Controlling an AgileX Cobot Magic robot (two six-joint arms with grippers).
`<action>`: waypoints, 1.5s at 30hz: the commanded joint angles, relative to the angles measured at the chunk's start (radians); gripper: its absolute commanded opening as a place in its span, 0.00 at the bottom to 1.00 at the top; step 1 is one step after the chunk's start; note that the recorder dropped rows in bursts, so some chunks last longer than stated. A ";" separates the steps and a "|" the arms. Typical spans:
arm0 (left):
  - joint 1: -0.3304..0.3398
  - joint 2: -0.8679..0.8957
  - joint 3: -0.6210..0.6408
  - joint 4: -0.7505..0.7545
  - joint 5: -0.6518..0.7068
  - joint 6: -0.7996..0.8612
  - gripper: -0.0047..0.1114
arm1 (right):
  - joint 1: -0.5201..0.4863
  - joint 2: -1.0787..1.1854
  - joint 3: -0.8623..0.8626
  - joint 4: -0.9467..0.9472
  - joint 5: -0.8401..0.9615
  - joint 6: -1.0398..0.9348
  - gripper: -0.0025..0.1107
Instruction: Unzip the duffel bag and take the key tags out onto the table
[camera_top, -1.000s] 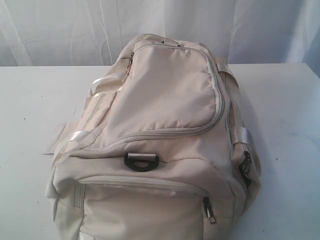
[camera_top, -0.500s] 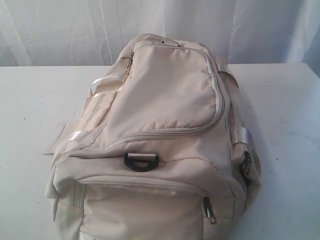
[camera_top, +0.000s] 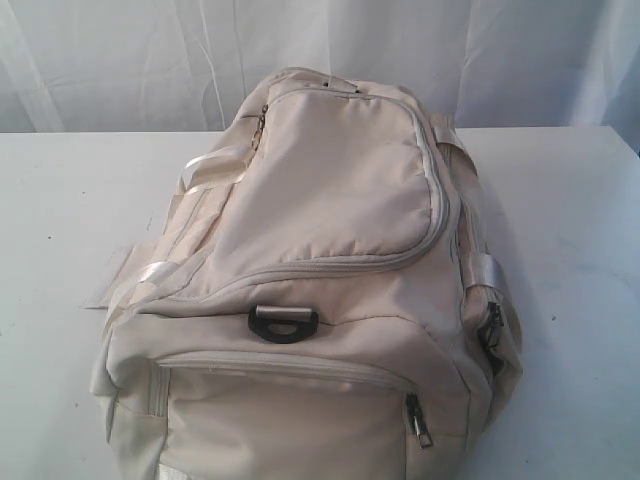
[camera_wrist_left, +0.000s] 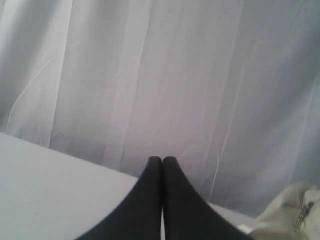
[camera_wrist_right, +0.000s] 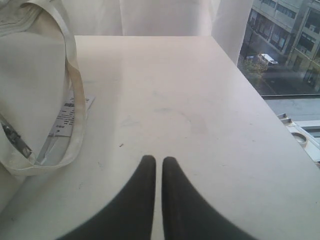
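Note:
The cream-beige duffel bag (camera_top: 320, 270) lies zipped shut on the white table (camera_top: 60, 220), filling the middle of the exterior view. A metal zipper pull (camera_top: 419, 420) hangs at its near pocket and another (camera_top: 262, 118) at the far end of the top flap. The key tags are hidden. Neither gripper shows in the exterior view. My left gripper (camera_wrist_left: 162, 160) is shut and empty above the table, with a corner of the bag (camera_wrist_left: 290, 215) beside it. My right gripper (camera_wrist_right: 158, 160) is shut and empty over bare table, apart from the bag (camera_wrist_right: 25, 80).
A black D-ring (camera_top: 283, 323) sits on the bag's near side. A white strap loop (camera_wrist_right: 75, 100) and a paper barcode label (camera_wrist_right: 70, 112) lie on the table by the bag. White curtain (camera_top: 120, 60) hangs behind. The table edge (camera_wrist_right: 280, 135) borders a window.

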 joint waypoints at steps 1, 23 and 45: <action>-0.006 -0.003 -0.027 -0.044 -0.076 -0.012 0.04 | -0.001 -0.005 0.003 0.000 -0.005 -0.009 0.07; -0.006 0.429 -0.439 0.065 -0.007 0.154 0.04 | -0.001 -0.005 0.003 0.122 -0.340 0.250 0.07; -0.008 1.202 -0.858 0.899 -0.198 -0.543 0.04 | 0.037 -0.005 -0.026 -0.188 -0.478 0.522 0.07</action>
